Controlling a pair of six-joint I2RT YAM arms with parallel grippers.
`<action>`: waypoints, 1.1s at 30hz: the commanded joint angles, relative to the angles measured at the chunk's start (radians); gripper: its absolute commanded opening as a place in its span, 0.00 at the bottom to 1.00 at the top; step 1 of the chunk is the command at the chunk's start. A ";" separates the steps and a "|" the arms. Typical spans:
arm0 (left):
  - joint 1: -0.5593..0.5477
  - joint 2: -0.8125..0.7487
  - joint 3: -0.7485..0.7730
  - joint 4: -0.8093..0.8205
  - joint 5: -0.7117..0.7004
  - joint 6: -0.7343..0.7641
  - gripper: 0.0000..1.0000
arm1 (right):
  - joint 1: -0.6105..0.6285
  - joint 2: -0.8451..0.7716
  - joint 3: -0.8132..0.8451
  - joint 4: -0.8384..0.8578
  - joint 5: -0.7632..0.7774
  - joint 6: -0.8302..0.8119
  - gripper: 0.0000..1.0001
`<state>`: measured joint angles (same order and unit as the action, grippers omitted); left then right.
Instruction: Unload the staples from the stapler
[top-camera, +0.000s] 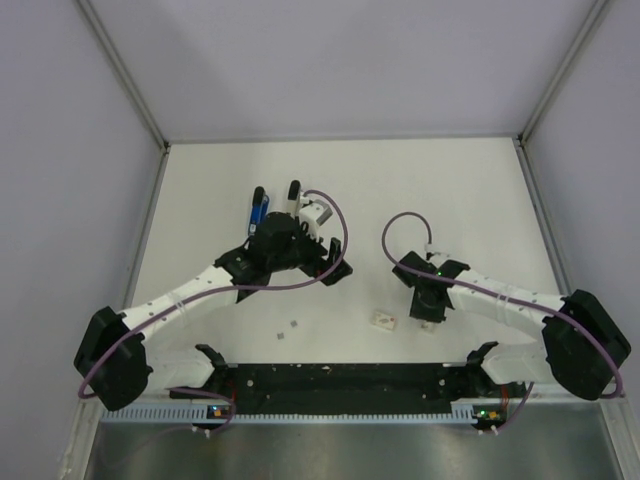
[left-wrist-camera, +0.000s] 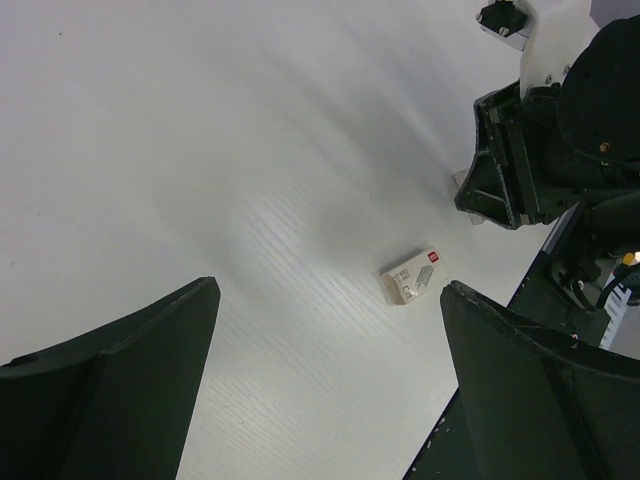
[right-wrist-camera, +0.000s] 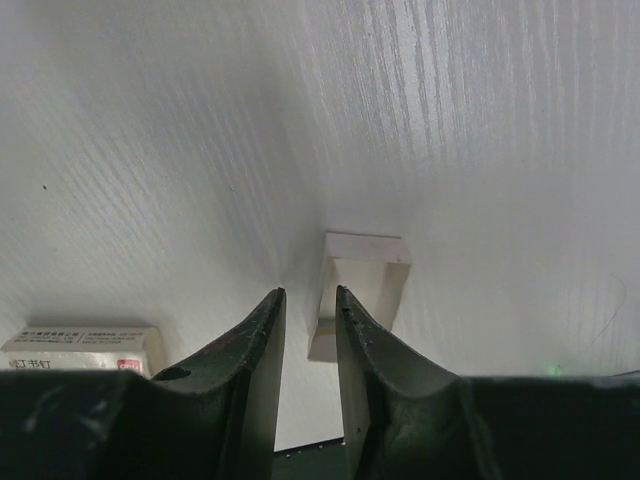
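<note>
Overhead, L gripper (top-camera: 277, 190) spread wide by blue stapler (top-camera: 257, 212), upper center; R gripper (right-wrist-camera: 310, 300) sat narrow at white box (right-wrist-camera: 372, 268), staple pack (right-wrist-camera: 85, 348) lower-left.

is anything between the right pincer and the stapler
Yes. The left arm sits on the straight line from the right pincer to what looks like the blue stapler, whose near end it hides.

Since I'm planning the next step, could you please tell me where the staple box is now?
In the top view the staple box lies on the table right of centre, toward its near edge, just left of the right gripper.
</note>
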<state>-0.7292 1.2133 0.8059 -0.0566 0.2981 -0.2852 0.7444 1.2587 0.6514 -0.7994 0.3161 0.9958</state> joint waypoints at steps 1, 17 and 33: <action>-0.003 0.003 0.015 0.020 -0.005 0.018 0.99 | -0.014 0.010 -0.013 0.034 0.005 -0.005 0.26; -0.004 0.017 0.019 0.014 -0.013 0.021 0.99 | -0.022 0.021 0.007 0.051 0.015 -0.054 0.00; -0.003 -0.011 0.015 -0.011 -0.036 0.018 0.99 | -0.053 0.258 0.373 0.224 -0.064 -0.771 0.00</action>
<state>-0.7292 1.2350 0.8059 -0.0784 0.2764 -0.2798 0.7166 1.4723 0.9493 -0.6827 0.3286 0.4931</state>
